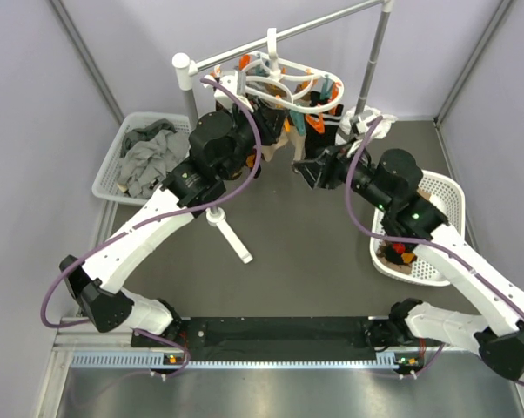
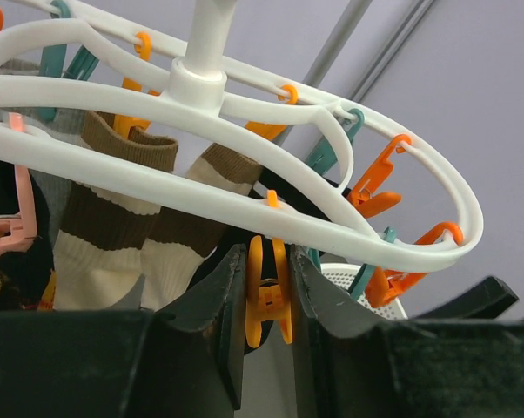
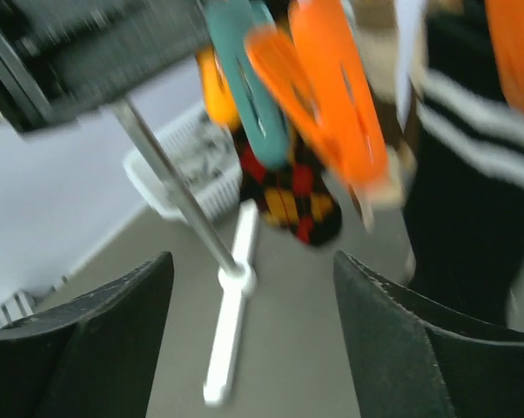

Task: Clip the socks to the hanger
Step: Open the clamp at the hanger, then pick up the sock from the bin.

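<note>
**Left hand [image 2: 269,292] clamped on orange clip [image 2: 267,309]; right hand [image 3: 253,287] empty**

Over the bench [image 1: 279,235], toward 1 o'clock, the right hand's fingers stand apart, holding nothing. Farther, at 12 o'clock, the hanger [image 1: 284,83] hangs from the rail [image 1: 332,19]. Argyle socks [image 3: 292,196] dangle beneath it.

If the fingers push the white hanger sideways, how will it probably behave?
The hanger hangs from the rail by one hook, so it will probably swing or turn. It looks like thin, light plastic and may flex slightly.
</note>
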You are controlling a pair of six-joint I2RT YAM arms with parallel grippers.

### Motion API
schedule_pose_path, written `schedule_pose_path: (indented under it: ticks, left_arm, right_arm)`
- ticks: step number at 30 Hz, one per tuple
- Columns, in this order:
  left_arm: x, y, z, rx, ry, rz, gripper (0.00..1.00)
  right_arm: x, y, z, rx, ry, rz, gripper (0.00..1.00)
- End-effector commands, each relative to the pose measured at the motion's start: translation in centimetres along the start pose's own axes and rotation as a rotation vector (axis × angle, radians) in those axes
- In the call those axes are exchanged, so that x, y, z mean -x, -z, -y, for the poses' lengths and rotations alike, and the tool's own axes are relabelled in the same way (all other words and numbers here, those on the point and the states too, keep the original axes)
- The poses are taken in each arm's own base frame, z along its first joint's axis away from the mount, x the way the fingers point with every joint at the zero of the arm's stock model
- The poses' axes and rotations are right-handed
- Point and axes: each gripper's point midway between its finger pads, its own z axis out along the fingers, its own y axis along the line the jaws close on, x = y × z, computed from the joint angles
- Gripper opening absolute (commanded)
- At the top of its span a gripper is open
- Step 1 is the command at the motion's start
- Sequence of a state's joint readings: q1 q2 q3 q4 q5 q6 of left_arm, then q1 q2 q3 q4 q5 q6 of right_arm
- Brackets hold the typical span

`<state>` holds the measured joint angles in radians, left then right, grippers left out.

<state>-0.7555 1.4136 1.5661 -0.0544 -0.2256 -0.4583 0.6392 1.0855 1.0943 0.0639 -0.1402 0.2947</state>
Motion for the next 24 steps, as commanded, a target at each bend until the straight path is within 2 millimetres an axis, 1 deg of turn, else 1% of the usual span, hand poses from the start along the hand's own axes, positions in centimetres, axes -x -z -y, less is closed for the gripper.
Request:
schedule_pose_path:
  ticks: [1, 2, 3, 4, 5, 6, 7, 8, 9, 10, 11, 12, 14, 15, 16, 17, 18, 19, 20, 21, 22, 23, 24]
  left_arm:
    - [1.2, -0.2, 0.1, -0.022, -0.026, 0.077, 0.10]
    - [0.8, -0.3, 0.0, -0.020, -0.031, 0.070, 0.10]
    - [0.5, -0.4, -0.1, -0.019, -0.033, 0.065, 0.10]
    - [0.5, -0.4, -0.1, -0.021, -0.038, 0.066, 0.10]
    - [0.3, -0.4, -0.2, -0.025, -0.039, 0.067, 0.10]
    - [0.2, -0.4, -0.2, -0.028, -0.041, 0.069, 0.10]
    - [0.1, -0.4, -0.3, -0.028, -0.045, 0.071, 0.10]
    - [0.1, -0.3, -0.3, -0.031, -0.045, 0.078, 0.10]
    - [0.1, -0.3, -0.3, -0.032, -0.046, 0.079, 0.10]
    - [0.1, -0.3, -0.3, -0.034, -0.049, 0.080, 0.10]
    - [0.0, -0.3, -0.3, -0.036, -0.052, 0.081, 0.10]
    - [0.0, -0.4, -0.2, -0.041, -0.053, 0.082, 0.10]
    - [0.1, -0.3, -0.2, -0.044, -0.062, 0.082, 0.10]
    - [0.0, -0.4, -0.2, -0.042, -0.071, 0.081, 0.10]
    - [0.1, -0.3, -0.2, -0.044, -0.075, 0.084, 0.10]
    - [0.2, -0.3, -0.2, -0.045, -0.075, 0.083, 0.10]
    - [0.1, -0.3, -0.2, -0.046, -0.077, 0.081, 0.10]
    - [0.0, -0.2, -0.1, -0.051, -0.078, 0.076, 0.10]
    - [0.0, -0.2, -0.1, -0.052, -0.080, 0.075, 0.10]
    - [0.0, -0.1, -0.1, -0.053, -0.080, 0.075, 0.10]
    - [0.1, 0.0, 0.0, -0.054, -0.079, 0.075, 0.10]
    - [0.0, 0.0, 0.0, -0.054, -0.079, 0.073, 0.11]
    - [0.2, 0.1, 0.0, -0.056, -0.079, 0.077, 0.11]
  right_arm:
    - [-3.9, 5.3, 2.7, -0.185, 0.040, -0.244, 0.74]
    - [-4.4, 6.3, 4.2, -0.260, 0.044, -0.270, 0.75]
    - [-6.4, 8.1, 5.2, -0.322, 0.029, -0.366, 0.75]
    - [-7.0, 9.1, 6.1, -0.369, 0.022, -0.395, 0.75]
    - [-7.1, 10.4, 7.6, -0.444, 0.009, -0.409, 0.75]
    - [-7.6, 11.3, 8.5, -0.491, -0.022, -0.428, 0.75]
    - [-8.5, 12.7, 9.5, -0.543, -0.046, -0.469, 0.74]
    - [-8.3, 13.7, 11.0, -0.606, -0.072, -0.462, 0.74]
    - [-8.4, 14.3, 11.8, -0.644, -0.092, -0.462, 0.74]
    - [-8.9, 15.0, 12.7, -0.687, -0.104, -0.478, 0.74]
    - [-8.8, 15.5, 13.7, -0.732, -0.114, -0.474, 0.74]
    - [-9.1, 16.2, 15.5, -0.803, -0.139, -0.480, 0.74]
    - [-9.4, 16.8, 17.4, -0.873, -0.165, -0.484, 0.73]
    - [-9.9, 17.1, 19.0, -0.921, -0.189, -0.492, 0.73]
    - [-10.5, 17.3, 20.0, -0.942, -0.204, -0.501, 0.73]
    - [-10.4, 16.7, 20.7, -0.929, -0.223, -0.480, 0.71]
    - [-10.6, 16.5, 21.5, -0.935, -0.244, -0.475, 0.69]
    - [-11.6, 17.0, 23.5, -0.975, -0.283, -0.485, 0.68]
    - [-11.5, 16.5, 24.5, -0.973, -0.296, -0.460, 0.65]
    - [-11.6, 16.5, 25.7, -0.988, -0.318, -0.446, 0.62]
    - [-12.6, 16.8, 27.5, -1.021, -0.349, -0.463, 0.60]
    - [-13.0, 16.6, 28.1, -1.011, -0.365, -0.469, 0.57]
    - [-13.3, 16.4, 29.2, -1.024, -0.358, -0.474, 0.54]
